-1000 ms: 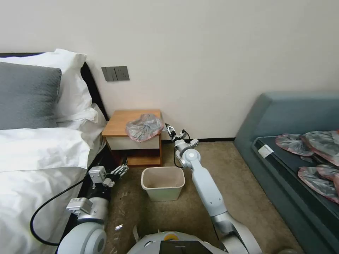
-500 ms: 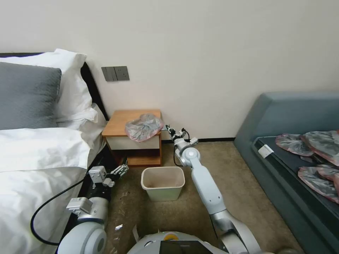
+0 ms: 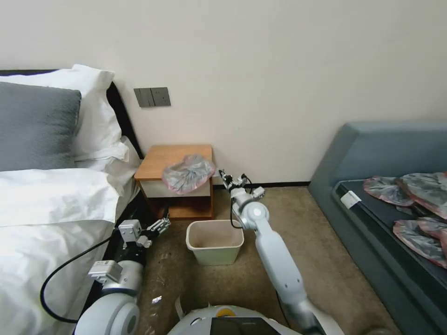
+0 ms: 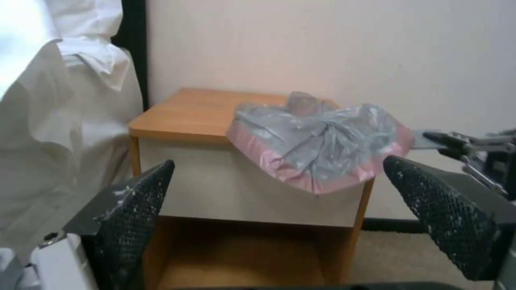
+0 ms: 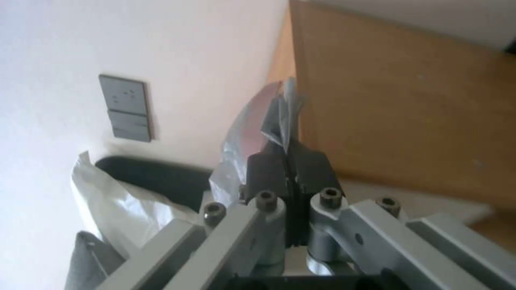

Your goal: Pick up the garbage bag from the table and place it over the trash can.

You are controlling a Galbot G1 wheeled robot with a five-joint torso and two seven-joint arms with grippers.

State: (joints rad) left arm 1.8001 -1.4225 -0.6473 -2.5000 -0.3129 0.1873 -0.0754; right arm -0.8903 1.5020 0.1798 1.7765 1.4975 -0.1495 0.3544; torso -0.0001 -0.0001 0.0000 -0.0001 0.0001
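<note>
The garbage bag [image 3: 188,173], crinkled grey plastic with a pink rim, lies on the table [image 3: 158,160] and droops over its front right corner. My right gripper [image 3: 222,176] is at the table's right side, shut on the bag's edge [image 5: 279,108]; the right wrist view shows its fingers [image 5: 269,165] pressed together on the plastic. The left wrist view shows the bag [image 4: 322,145] draped over the drawer front, with the right gripper [image 4: 430,139] pinching its rim. My left gripper [image 3: 160,225] hangs open and low, left of the cream trash can [image 3: 214,241], which stands on the carpet before the table.
A bed with white pillows [image 3: 56,186] fills the left side. At the right stands a blue-grey sofa [image 3: 382,153] with several flattened bags [image 3: 414,195]. A black cable [image 3: 60,279] loops beside my left arm. Bare carpet lies around the bin.
The right arm has drawn back slightly toward me, dragging the bag forward so that it hangs farther over the table's front edge. The left arm has stayed put.
</note>
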